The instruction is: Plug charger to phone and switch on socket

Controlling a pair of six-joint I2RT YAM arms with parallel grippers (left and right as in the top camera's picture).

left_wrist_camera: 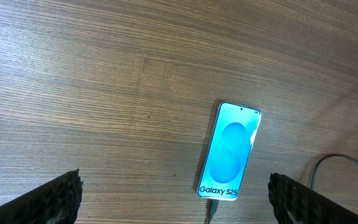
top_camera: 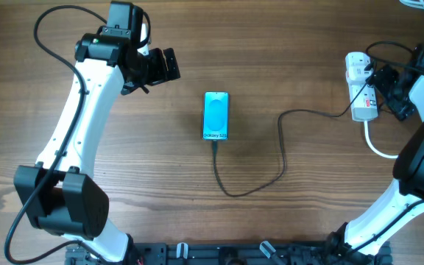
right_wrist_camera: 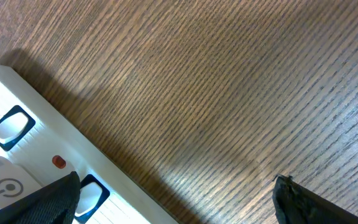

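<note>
The phone (top_camera: 216,115) lies flat mid-table with its cyan screen up; in the left wrist view the phone (left_wrist_camera: 229,152) shows "Galaxy S25" at its near end. The charger (top_camera: 282,151), a thin black cable, loops from the socket to the phone, and its connector tip (left_wrist_camera: 211,211) meets the phone's bottom edge. The white socket (top_camera: 361,85) lies at the far right. My left gripper (top_camera: 160,73) is open, up and left of the phone. My right gripper (top_camera: 389,92) is open beside the socket (right_wrist_camera: 17,155), one finger (right_wrist_camera: 48,205) over its edge by a rocker switch (right_wrist_camera: 92,193).
A thick white cord (top_camera: 374,143) curves from the socket toward my right arm. Small red marks (right_wrist_camera: 58,162) sit beside the socket's switches. Bare wood (right_wrist_camera: 229,93) fills the rest of the right wrist view. The arms' bases stand at the table's near edge.
</note>
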